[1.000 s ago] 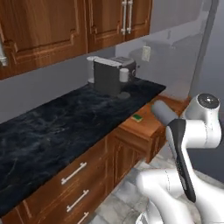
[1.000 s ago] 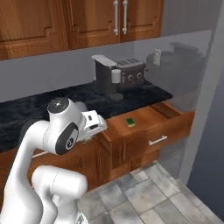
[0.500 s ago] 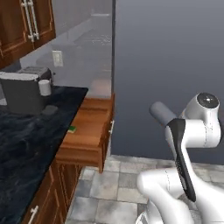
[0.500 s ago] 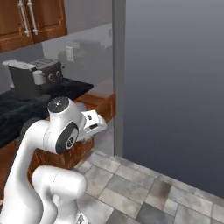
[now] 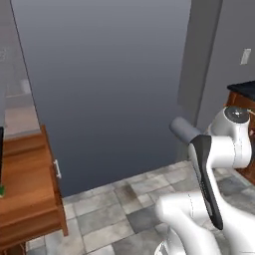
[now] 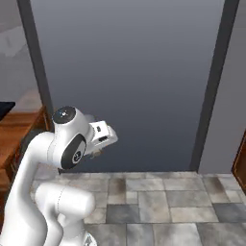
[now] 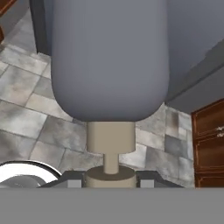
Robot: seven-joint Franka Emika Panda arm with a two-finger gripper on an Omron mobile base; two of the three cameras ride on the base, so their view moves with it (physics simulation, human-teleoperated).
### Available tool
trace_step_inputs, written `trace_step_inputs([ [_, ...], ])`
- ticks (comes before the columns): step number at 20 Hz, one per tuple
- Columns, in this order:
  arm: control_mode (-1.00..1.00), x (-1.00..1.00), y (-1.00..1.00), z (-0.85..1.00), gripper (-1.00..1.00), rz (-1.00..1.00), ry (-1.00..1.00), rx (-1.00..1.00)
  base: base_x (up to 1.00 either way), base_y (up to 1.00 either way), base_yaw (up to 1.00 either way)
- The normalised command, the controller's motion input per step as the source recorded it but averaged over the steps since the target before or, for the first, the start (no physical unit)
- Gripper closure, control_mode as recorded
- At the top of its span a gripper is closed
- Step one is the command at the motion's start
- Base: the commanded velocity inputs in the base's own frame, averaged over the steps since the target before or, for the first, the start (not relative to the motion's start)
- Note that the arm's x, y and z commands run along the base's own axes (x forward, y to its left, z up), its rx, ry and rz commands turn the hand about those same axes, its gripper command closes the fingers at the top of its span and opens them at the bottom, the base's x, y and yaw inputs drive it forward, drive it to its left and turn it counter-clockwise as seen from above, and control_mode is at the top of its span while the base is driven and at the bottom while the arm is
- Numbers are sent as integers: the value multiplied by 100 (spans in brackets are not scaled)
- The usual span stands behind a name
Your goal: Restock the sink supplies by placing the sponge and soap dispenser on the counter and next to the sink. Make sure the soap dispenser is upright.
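Observation:
The soap dispenser [image 7: 109,61], a grey bottle with a tan pump neck, fills the hand view. My gripper [image 7: 110,177] is shut on its tan pump end. In the left base view the grey bottle [image 5: 183,130] sticks out sideways from behind the arm, so it is lying, not upright. The white hand [image 6: 103,136] shows in the right base view. A sliver of the green sponge [image 5: 1,190] lies in an open wooden drawer [image 5: 27,199] at the left edge. Black ends of the counter [image 5: 242,88] show at the frame edges. The sink is out of view.
A tall flat grey panel [image 5: 104,84] with dark side posts stands straight ahead. Grey stone floor tiles [image 6: 158,202] lie below. Brown wood cabinets [image 7: 210,144] stand at the right, and the open drawer juts into the floor space at the left.
The whole picture has swept sideways: the base has turned from the counter with its appliances to the grey panel. The arm keeps its pose, still gripping the soap dispenser.

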Motion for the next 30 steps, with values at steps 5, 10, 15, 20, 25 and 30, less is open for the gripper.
trace_step_inputs([
  [5,100,0,0,0,100,0,0,0,0,4,-78],
  [10,100,0,0,0,100,0,0,0,3,0,-74],
  [15,100,0,0,0,100,0,0,0,8,-9,-69],
  [20,100,0,0,0,100,0,0,0,10,-12,-68],
  [25,100,0,0,0,100,0,0,0,41,-32,-55],
  [30,100,0,0,0,100,0,0,0,74,-42,-10],
])
